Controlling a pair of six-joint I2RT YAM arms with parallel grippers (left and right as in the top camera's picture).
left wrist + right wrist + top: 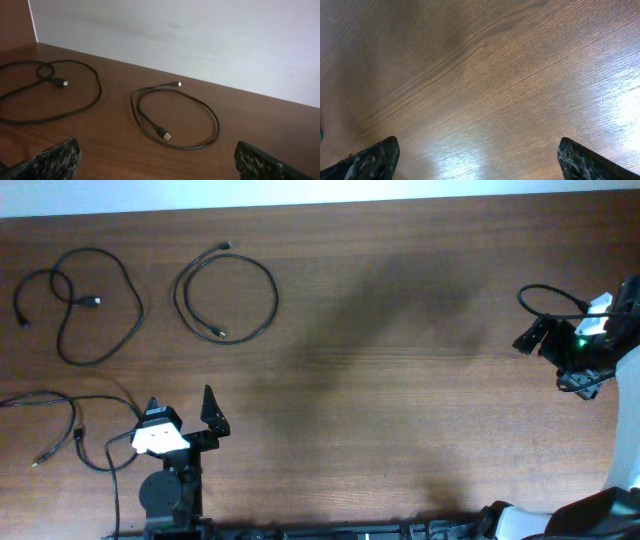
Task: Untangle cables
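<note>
Light, limp and thin by the look of them, the cables are likely to slide on smooth wood and trail when lifted. A pinch on a flat stretch of cord close to a stiff plug, clear of any crossing, seems the surest hold.

At the near left of the worktop (400, 380), the left gripper (180, 400) stands empty with its jaws spread wide. The nearest cable (78, 432) straggles just to its left, one strand running in beside the arm. Midway back at the right edge, the right gripper (552, 362) is likewise wide open over bare wood, well apart from every cord.

Farther off, ahead of the left gripper and a little right, the looped cable (164, 134) lies in a tidy oval with both plugs showing. The third cable (95, 302) sprawls at the far left, crossing itself near its plug. The three appear to lie apart from one another.
</note>
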